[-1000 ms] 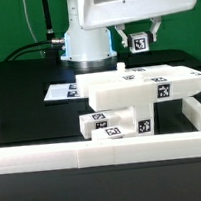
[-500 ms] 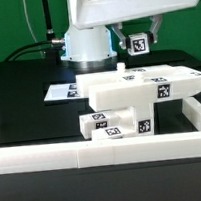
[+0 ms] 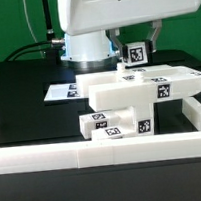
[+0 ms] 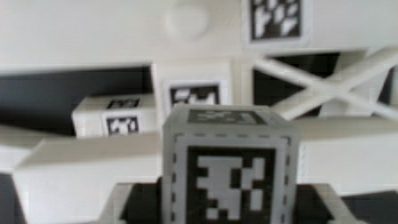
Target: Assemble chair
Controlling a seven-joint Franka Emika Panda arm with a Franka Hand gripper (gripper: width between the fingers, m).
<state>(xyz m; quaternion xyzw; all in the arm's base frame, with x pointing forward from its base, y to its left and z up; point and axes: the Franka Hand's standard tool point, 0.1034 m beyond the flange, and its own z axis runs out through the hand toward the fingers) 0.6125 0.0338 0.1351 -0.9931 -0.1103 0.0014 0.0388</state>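
Observation:
My gripper (image 3: 136, 51) is shut on a small white square chair part (image 3: 136, 54) with a black-and-white tag, held in the air just above the far edge of the chair's large flat white panel (image 3: 137, 86). In the wrist view the held part (image 4: 222, 165) stands upright between the dark fingers (image 4: 139, 203), tag facing the camera. Behind it lie the panel's crossed struts (image 4: 329, 88) and tagged blocks (image 4: 192, 97). Two smaller tagged chair pieces (image 3: 116, 126) lie in front of the panel.
The marker board (image 3: 60, 93) lies flat on the black table at the exterior view's left of the panel. A long plain white border rail (image 3: 94, 154) runs along the front, with a side rail (image 3: 198, 115) at the exterior view's right. The robot's base (image 3: 83, 45) stands behind.
The gripper has carried the small tagged part toward the exterior camera and slightly toward the exterior view's left, closer to the large panel. The parts on the table have not moved.

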